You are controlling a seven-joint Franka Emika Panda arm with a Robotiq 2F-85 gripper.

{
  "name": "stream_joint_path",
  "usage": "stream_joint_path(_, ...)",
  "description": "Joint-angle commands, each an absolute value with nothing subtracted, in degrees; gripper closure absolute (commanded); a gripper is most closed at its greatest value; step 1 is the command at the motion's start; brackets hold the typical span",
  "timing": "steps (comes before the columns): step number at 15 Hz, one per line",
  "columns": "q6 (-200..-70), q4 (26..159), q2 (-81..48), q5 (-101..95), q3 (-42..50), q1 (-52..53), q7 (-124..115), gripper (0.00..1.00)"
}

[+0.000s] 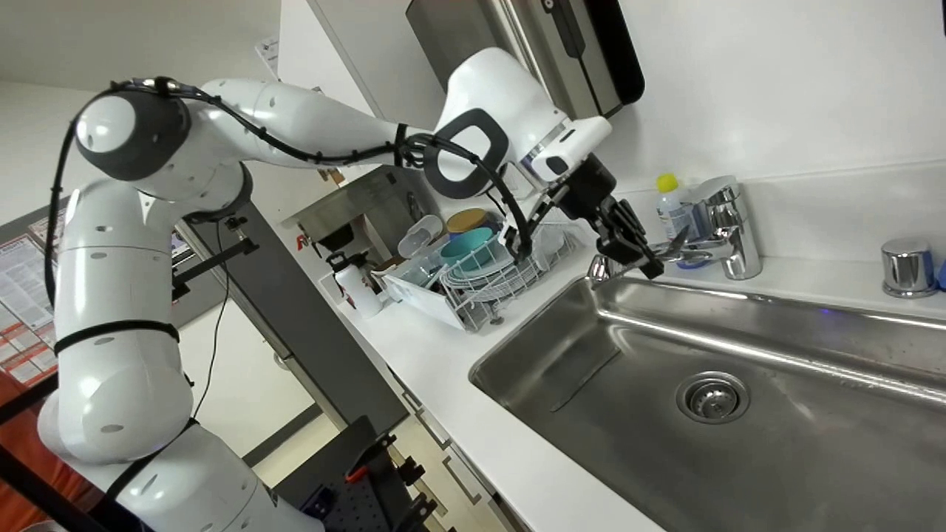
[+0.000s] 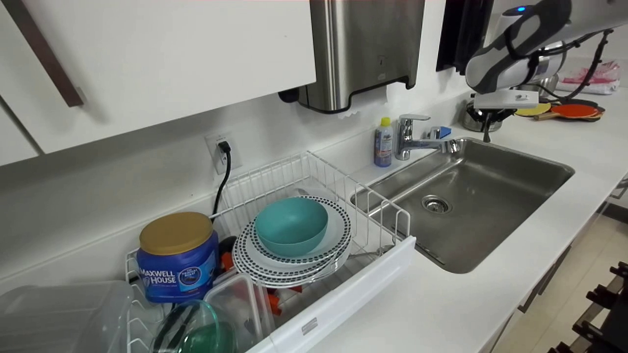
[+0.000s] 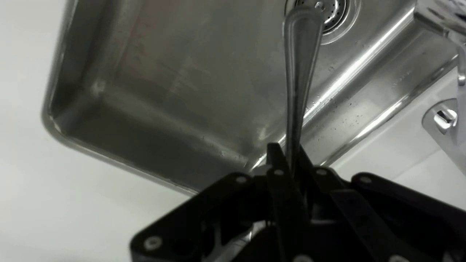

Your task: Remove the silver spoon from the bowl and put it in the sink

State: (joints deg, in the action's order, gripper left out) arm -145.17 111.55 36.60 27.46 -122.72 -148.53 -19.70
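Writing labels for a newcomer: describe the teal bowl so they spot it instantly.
Start at the steel sink; beside it stands a white dish rack. In it, find a stack of white plates with dark-patterned rims. The teal bowl sits on top, its plain teal setting it apart from the plates and the blue coffee tub.

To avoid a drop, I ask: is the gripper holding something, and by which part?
The gripper holds the silver spoon by the narrow part of its handle; the broad handle end is free.
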Motion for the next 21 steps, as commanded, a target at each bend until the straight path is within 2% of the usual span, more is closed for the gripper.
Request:
stream_joint_path(1,-139.82,103.84,46.83,37.90,-121.75,-150.56,-17.06,0.98)
stream_joint_path(14,-114.40,97.94,72.08,67.83,-105.89,-149.73,-0.40,0.98)
stream_joint_path(21,-110.27,97.16,81.60,78.64,-103.46,-149.67,3.97,0.98)
